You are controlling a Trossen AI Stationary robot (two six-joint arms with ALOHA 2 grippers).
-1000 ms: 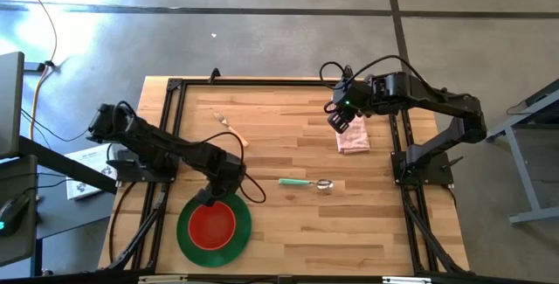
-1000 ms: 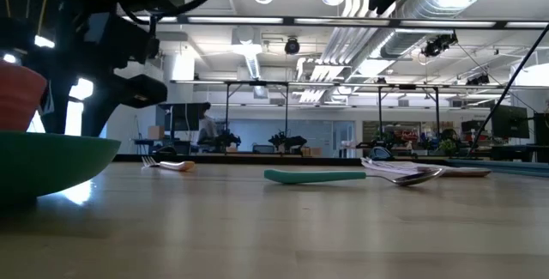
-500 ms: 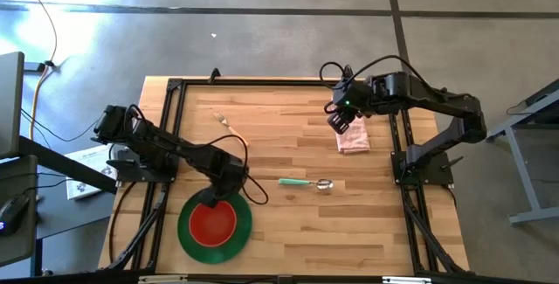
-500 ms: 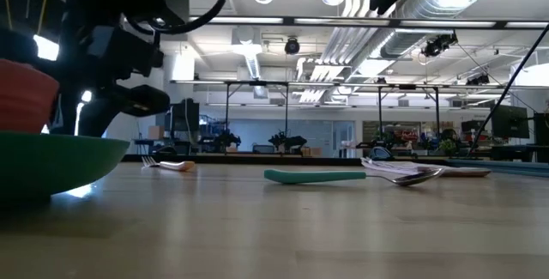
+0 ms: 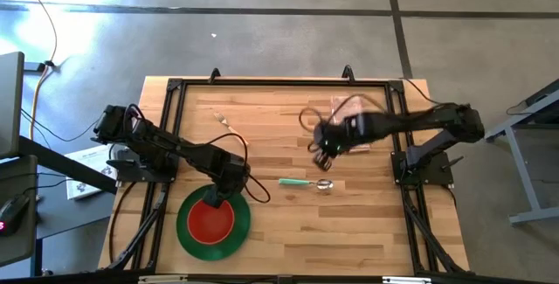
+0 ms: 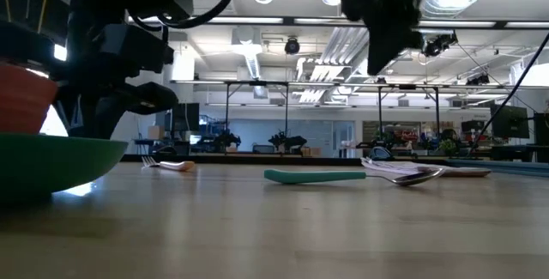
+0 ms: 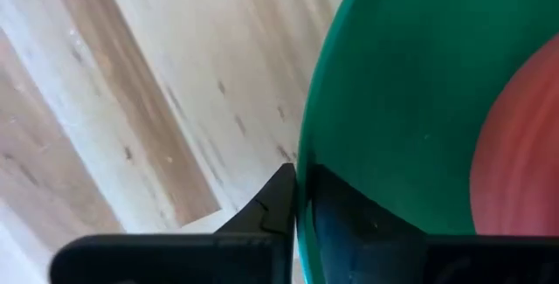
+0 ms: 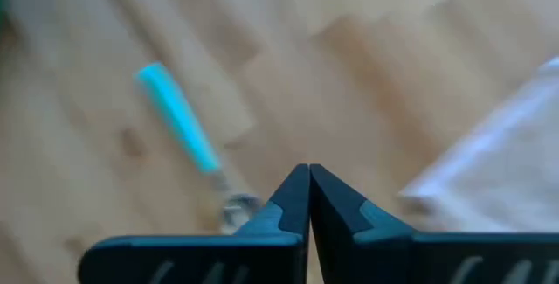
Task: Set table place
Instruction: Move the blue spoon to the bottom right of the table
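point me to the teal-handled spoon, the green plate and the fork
teal-handled metal spoon (image 5: 293,182): high view, on the handle
round green plate (image 5: 190,236): high view, on its bare rim
small tan-handled fork (image 5: 233,130): high view, mid-length

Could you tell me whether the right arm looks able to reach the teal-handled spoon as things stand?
Probably yes: the right hand hovers just beyond the spoon, fingers shut, with only bare table between them.

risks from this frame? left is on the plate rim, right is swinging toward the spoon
1. The left gripper is shut on the green plate rim; a thin-edge grip may slip, tipping the red bowl.
2. The right gripper is over the table, fingers together; unless it opens, it may knock the teal-handled spoon rather than grasp it.
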